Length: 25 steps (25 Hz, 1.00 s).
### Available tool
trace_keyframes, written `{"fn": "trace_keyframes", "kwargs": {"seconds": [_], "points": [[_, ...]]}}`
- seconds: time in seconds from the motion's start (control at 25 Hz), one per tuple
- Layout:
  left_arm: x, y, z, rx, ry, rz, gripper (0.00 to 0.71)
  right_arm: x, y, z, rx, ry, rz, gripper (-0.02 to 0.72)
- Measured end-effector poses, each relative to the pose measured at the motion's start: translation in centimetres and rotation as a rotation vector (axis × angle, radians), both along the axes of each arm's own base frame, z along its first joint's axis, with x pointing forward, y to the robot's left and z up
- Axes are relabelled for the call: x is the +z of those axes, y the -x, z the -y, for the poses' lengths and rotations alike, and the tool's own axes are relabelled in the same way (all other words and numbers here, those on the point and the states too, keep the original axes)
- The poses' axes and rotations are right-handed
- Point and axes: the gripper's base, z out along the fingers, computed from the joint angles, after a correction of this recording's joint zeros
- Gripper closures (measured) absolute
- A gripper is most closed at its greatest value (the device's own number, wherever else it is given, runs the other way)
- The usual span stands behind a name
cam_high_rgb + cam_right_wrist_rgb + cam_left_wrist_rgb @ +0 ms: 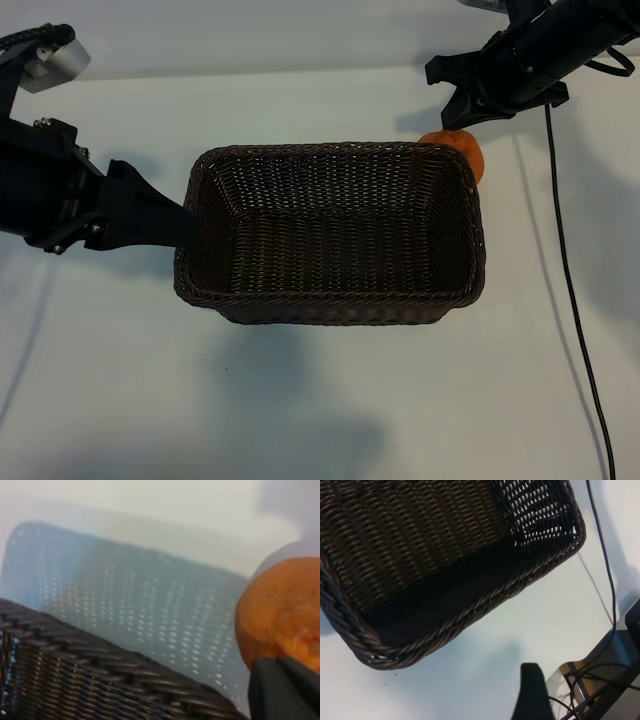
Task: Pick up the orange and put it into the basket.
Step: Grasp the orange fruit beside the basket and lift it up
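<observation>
The right gripper (pixel 462 112) sits at the 1 o'clock edge of the scene, jaws open; they do not clamp the orange (pixel 462 150). The fruit lies directly below the fingertips, toward 6 o'clock from them, just outside the basket (pixel 330 305) at its 1 o'clock corner. It is roughly round, so no long axis matters. The right arm is far nearer. The left gripper (pixel 165 222), jaws closed, hovers by the basket's 9 o'clock wall. Count: one orange, one basket, two grippers.
</observation>
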Motion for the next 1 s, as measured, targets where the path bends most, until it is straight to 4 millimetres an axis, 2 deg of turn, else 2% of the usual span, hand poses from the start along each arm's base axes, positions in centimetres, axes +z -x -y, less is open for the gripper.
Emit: {"fn": "trace_keyframes", "kwargs": {"seconds": [0.12, 0.32, 0.4, 0.48, 0.68, 0.84, 1.0], "points": [[0.0, 0.0, 0.0, 0.000, 0.000, 0.000, 0.168, 0.0, 0.0, 0.0, 0.033, 0.014, 0.017, 0.557], [0.0, 0.0, 0.0, 0.000, 0.000, 0.000, 0.168, 0.0, 0.0, 0.0, 0.031, 0.013, 0.017, 0.268], [0.0, 0.0, 0.0, 0.000, 0.000, 0.000, 0.168, 0.0, 0.0, 0.0, 0.017, 0.009, 0.014, 0.181], [0.0, 0.0, 0.0, 0.000, 0.000, 0.000, 0.168, 0.0, -0.1, 0.0, -0.004, 0.004, 0.014, 0.127], [0.0, 0.0, 0.0, 0.000, 0.000, 0.000, 0.168, -0.6, -0.5, 0.1, -0.060, -0.008, 0.001, 0.136], [0.0, 0.0, 0.0, 0.000, 0.000, 0.000, 0.168, -2.4, -0.8, 0.2, -0.073, -0.004, -0.041, 0.174], [0.0, 0.0, 0.0, 0.000, 0.000, 0.000, 0.168, -3.9, -0.9, 0.2, -0.073, 0.003, -0.074, 0.182]]}}
